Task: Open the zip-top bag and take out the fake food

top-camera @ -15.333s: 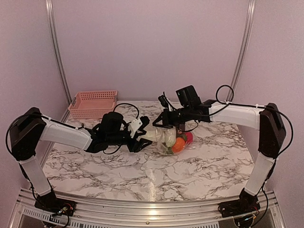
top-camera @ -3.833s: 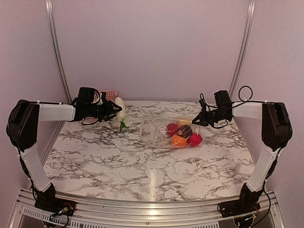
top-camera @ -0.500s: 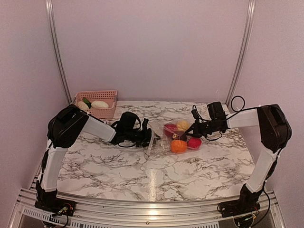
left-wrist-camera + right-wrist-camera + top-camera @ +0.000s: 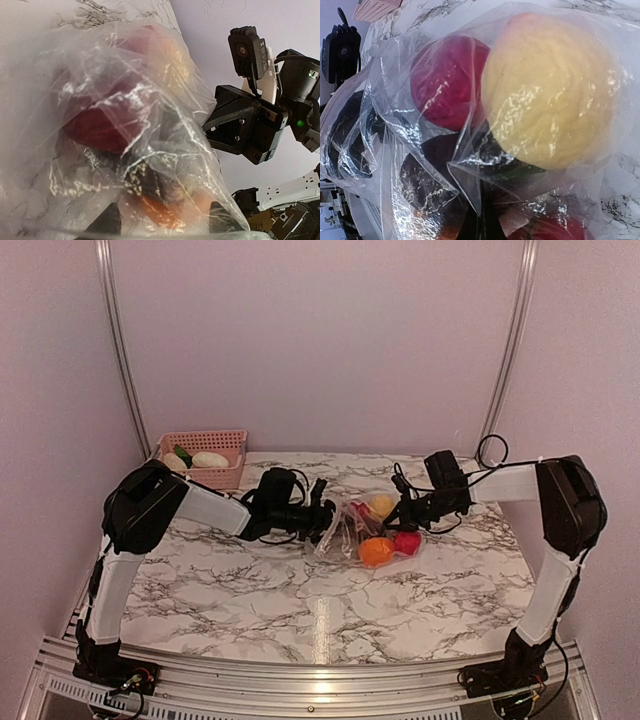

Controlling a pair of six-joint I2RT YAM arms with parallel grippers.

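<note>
The zip-top bag (image 4: 345, 532) lies crumpled mid-table between both arms. Inside it is fake food: a yellow piece (image 4: 381, 503), an orange one (image 4: 376, 550) and a red one (image 4: 407, 541). My left gripper (image 4: 322, 512) is at the bag's left mouth. In the left wrist view the left gripper (image 4: 162, 220) is open, its fingers (image 4: 107, 222) dim behind the plastic, with the orange piece (image 4: 160, 207) lying between them. My right gripper (image 4: 400, 510) is shut on a fold of the bag (image 4: 470, 185), below the yellow piece (image 4: 550, 95) and a red one (image 4: 445, 80).
A pink basket (image 4: 232, 472) stands at the back left with a white toy vegetable (image 4: 210, 459) and a green piece inside. Metal rails run up the back wall at both sides. The marble table's front half holds only the arm bases.
My left gripper has pushed right against the bag's mouth and its jaws are still open. The right gripper has drawn slightly left, bunching the bag. Earlier the white vegetable went into the basket.
</note>
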